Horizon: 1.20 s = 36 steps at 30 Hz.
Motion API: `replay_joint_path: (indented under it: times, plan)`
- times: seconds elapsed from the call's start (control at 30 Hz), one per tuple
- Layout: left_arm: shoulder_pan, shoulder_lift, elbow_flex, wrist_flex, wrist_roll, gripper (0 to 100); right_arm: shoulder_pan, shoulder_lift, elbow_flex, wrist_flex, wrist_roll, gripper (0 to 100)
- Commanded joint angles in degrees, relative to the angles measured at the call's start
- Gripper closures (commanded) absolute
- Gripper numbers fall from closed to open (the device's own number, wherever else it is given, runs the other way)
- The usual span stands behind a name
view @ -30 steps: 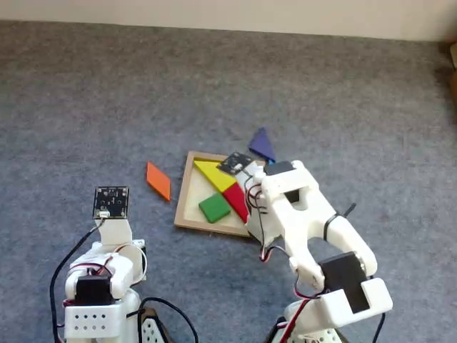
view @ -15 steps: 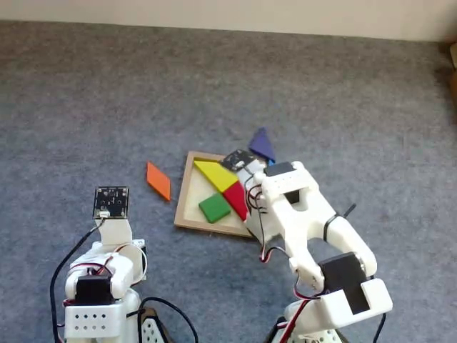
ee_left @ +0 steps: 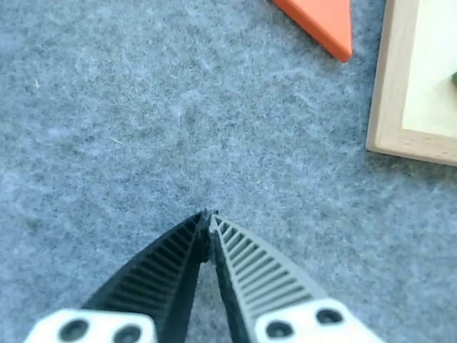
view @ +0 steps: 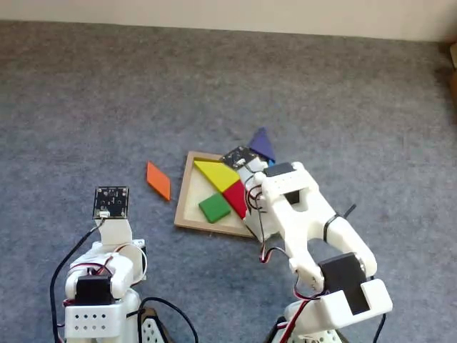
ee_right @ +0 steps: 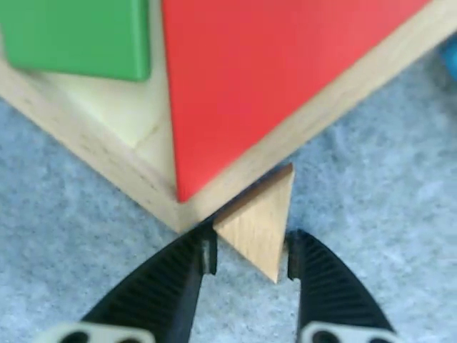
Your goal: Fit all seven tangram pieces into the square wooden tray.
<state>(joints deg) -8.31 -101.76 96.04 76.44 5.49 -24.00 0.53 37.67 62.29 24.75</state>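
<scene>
Small wooden triangle (ee_right: pixel 255 221) noted flat on the grey-felted bench (view: pixel 107 93), outside the tray (ee_right: pixel 107 168), one tip touching the rim near the corner. It is straddled by the right arm's fingers (ee_right: pixel 178 286), which appear to be pinching it across two of its edges, one pad at a corner and the other along a side. Inside the tray are seen the red triangle (ee_right: pixel 271 78), the green square (ee_right: pixel 78 36) and the yellow triangle (view: pixel 214 174). The orange parallelogram (view: pixel 158 180) is logged on the bench just beside the tray's far-left side, and the purple triangle (view: pixel 262 145) just beyond its far corner. The left arm's fingers (ee_left: pixel 250 264) are pressed together on nothing, low over bare felt, well apart from the work. Handling, as judged: the piece is taken to be light, stiff, thin and smooth-sided, not fragile. A hold at a corner is likely to let it pivot or squirt out, so a grip across two sides near the middle is preferred, set low against the felt. The rim must be cleared before the piece can be lowered in flat.
</scene>
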Motion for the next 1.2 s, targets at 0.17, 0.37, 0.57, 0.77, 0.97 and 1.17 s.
replay_joint_path:
  times: [0.17,0.37,0.57,0.77,0.97,1.17]
  plan:
    - [-0.75,-2.86,1.1,0.09,-0.44,99,2.77,-0.31,-1.27,-2.86,-0.26,91.8]
    - [-0.75,-2.86,1.1,0.09,-0.44,99,9.01,-0.31,-5.23,-2.59,-0.44,92.0]
    - [-0.75,-2.86,1.1,0.09,-0.44,99,15.69,-0.31,-6.37,-2.68,-0.35,92.0]
    - [-0.75,-2.86,1.1,0.09,-0.44,99,16.84,-0.31,-9.71,-2.33,-0.44,91.9]
    - [-0.75,-2.86,1.1,0.09,-0.44,99,17.01,-2.24,-11.65,2.95,-0.44,90.6]
    - [-0.84,-2.86,1.1,0.09,-0.44,99,15.43,-8.4,-11.56,3.21,-0.26,76.4]
